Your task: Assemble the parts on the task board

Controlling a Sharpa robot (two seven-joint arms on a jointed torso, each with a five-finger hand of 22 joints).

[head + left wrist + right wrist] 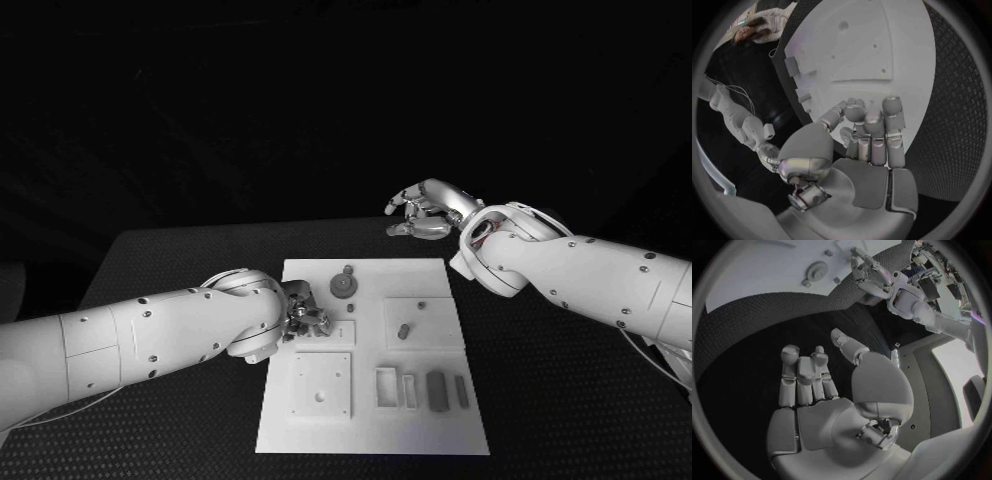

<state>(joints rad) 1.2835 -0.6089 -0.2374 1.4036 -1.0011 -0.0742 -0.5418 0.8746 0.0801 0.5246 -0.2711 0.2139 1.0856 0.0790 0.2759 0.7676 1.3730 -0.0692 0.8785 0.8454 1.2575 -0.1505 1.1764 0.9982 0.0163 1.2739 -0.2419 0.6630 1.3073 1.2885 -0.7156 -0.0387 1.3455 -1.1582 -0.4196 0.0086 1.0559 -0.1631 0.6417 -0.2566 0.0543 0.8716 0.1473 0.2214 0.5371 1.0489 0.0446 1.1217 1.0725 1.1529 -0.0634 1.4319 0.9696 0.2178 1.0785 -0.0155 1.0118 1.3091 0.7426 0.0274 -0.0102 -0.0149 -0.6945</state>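
My left hand (304, 318) reaches in over the left edge of the task board (372, 440), palm toward the plate. Its fingers (873, 131) are curled together over the board's surface; whether they pinch a part I cannot tell. My right hand (427, 208) is held above the black table (173, 255) beyond the board's far right corner, well apart from it, fingers loosely apart and holding nothing.

The task board is a flat white rectangular plate, smooth and matte, with raised square panels and shallow recesses. A round grey part (343, 285) sits near its far edge. A small oblong part (405, 329) lies on a square panel at the middle right. Narrow grey parts (436, 391) stand side by side near the near right corner. The table surface is black with a fine woven texture.
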